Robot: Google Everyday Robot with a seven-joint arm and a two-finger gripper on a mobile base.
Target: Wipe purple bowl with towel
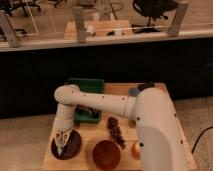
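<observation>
The purple bowl [68, 145] sits near the front left corner of the wooden table [118, 89]. It is round, shallow and dark purple, with a darker inside. Its left part is covered by the gripper [62, 143], which points down at a slant into it from above. Something pale shows at the gripper's tip, low over the bowl. It cannot be told whether that is a towel or part of the gripper itself, but the gripper is pressed together.

The white arm [100, 101] reaches from the robot's bulky body [156, 131] on the right side across the middle of the table, then bends down at the left edge.

Just right of the purple bowl, at the front edge, stands a reddish-brown bowl [106, 153] of about the same width. Behind the two bowls, near the back left, lies a green tray [88, 85] with something dark in it, partly hidden by the arm. A dark bunch of small things [116, 131] lies near the table's middle, and a small orange round thing [135, 149] sits toward the front, beside the robot's body.
</observation>
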